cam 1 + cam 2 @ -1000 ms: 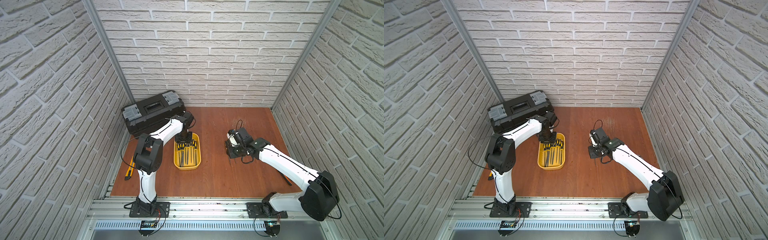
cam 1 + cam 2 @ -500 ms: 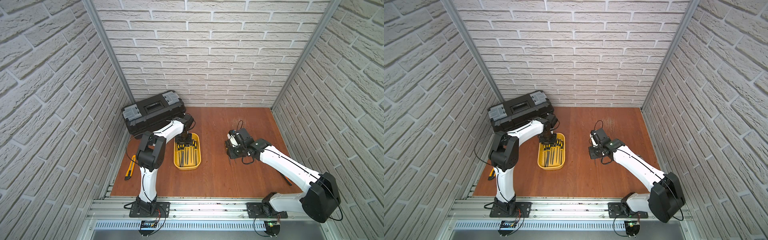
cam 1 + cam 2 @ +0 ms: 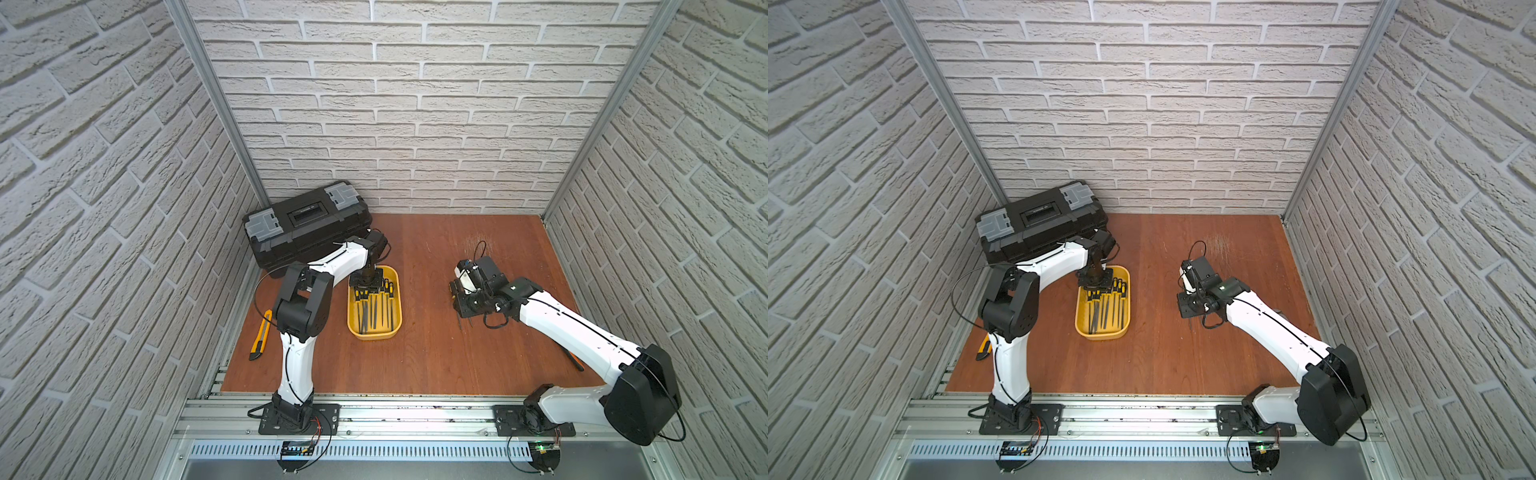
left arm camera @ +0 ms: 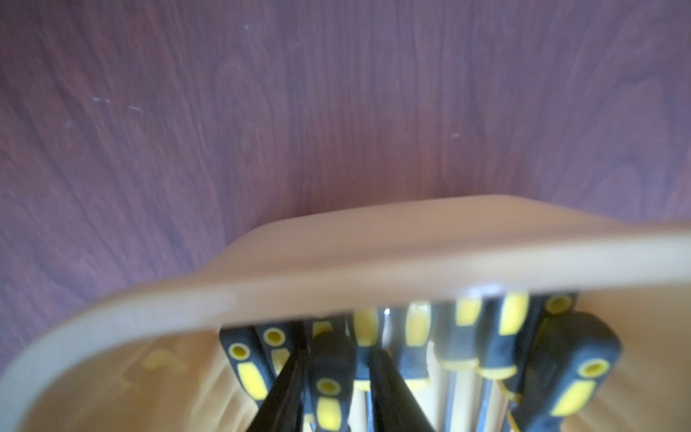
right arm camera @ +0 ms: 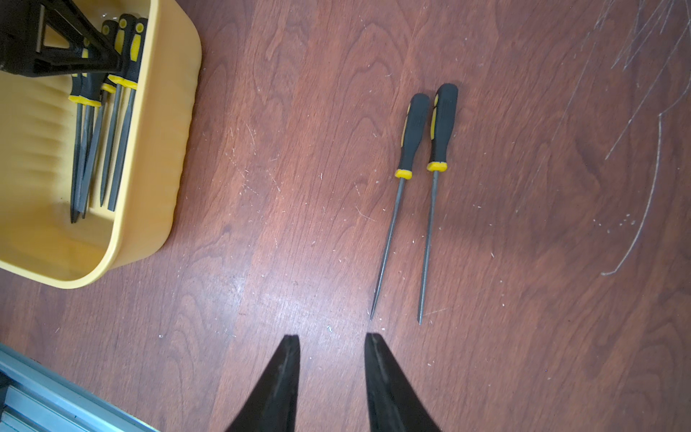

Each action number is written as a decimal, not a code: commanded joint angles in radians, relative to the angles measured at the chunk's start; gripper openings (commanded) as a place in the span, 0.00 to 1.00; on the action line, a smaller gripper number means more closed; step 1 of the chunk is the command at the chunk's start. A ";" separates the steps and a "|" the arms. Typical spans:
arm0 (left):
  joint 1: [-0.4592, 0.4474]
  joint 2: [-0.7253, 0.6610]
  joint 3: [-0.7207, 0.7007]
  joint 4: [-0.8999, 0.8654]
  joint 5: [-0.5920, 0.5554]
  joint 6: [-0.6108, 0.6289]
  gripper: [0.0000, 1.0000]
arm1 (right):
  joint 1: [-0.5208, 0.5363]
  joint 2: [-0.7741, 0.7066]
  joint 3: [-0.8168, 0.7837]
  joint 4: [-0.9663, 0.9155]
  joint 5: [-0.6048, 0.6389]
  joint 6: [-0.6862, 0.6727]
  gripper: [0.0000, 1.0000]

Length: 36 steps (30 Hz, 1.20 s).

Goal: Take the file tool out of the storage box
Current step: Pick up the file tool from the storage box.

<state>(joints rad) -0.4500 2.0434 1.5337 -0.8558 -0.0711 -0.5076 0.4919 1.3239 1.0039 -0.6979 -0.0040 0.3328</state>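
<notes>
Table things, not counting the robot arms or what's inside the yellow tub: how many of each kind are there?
Loose files: 2
Yellow tub: 1
Black toolbox: 1
Utility knife: 1
Thin dark stick, partly hidden, kind unclear: 1
Total: 6

Stereo overhead, wrist views share storage box [image 5: 157,168]

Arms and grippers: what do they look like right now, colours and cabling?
Both the left arm and right arm have white links, bulky black joint housings and thin black cables looping outside. The left gripper and right gripper have matte black, tapering wedge-shaped fingers. No readable markings.
</notes>
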 commanded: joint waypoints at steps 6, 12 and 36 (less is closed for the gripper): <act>0.008 0.024 -0.017 0.006 -0.007 0.010 0.23 | -0.001 -0.024 -0.018 0.015 0.004 -0.001 0.34; 0.011 0.016 -0.007 -0.001 0.006 0.014 0.14 | -0.001 -0.024 -0.021 0.018 0.003 0.002 0.34; 0.082 -0.275 0.011 0.131 0.426 -0.075 0.13 | 0.021 -0.126 -0.028 0.089 -0.262 0.064 0.73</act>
<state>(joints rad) -0.3687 1.7962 1.5249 -0.7639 0.2821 -0.5549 0.5007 1.2152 0.9524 -0.6533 -0.2115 0.3759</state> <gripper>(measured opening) 0.195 0.705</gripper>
